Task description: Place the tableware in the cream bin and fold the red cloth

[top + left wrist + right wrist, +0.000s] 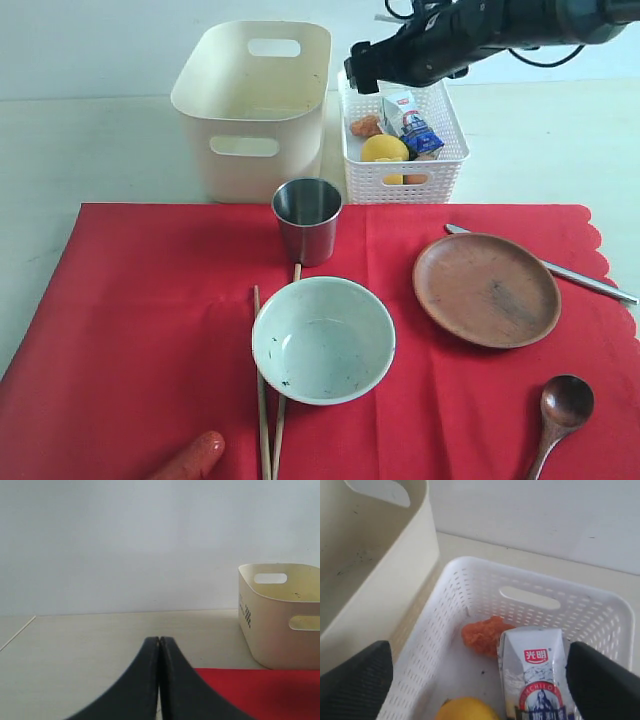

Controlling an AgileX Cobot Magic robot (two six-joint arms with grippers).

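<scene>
The red cloth (120,330) lies flat and carries the steel cup (307,218), the white speckled bowl (323,338), the brown plate (487,289), the wooden spoon (562,405), the chopsticks (262,400) and the knife (560,268). Behind it stands the cream bin (250,100), with nothing showing inside. My right gripper (362,62) hangs over the white basket, open (480,680) and empty, a finger on each side of the basket's contents. My left gripper (159,640) is shut on nothing, high over bare table, with the cream bin (280,615) and a cloth corner (250,690) beyond it. It does not show in the exterior view.
The white lattice basket (400,150) beside the bin holds a milk carton (535,675), a lemon (465,710) and an orange food piece (485,634). A sausage (190,458) lies on the cloth's front edge, left of the chopsticks.
</scene>
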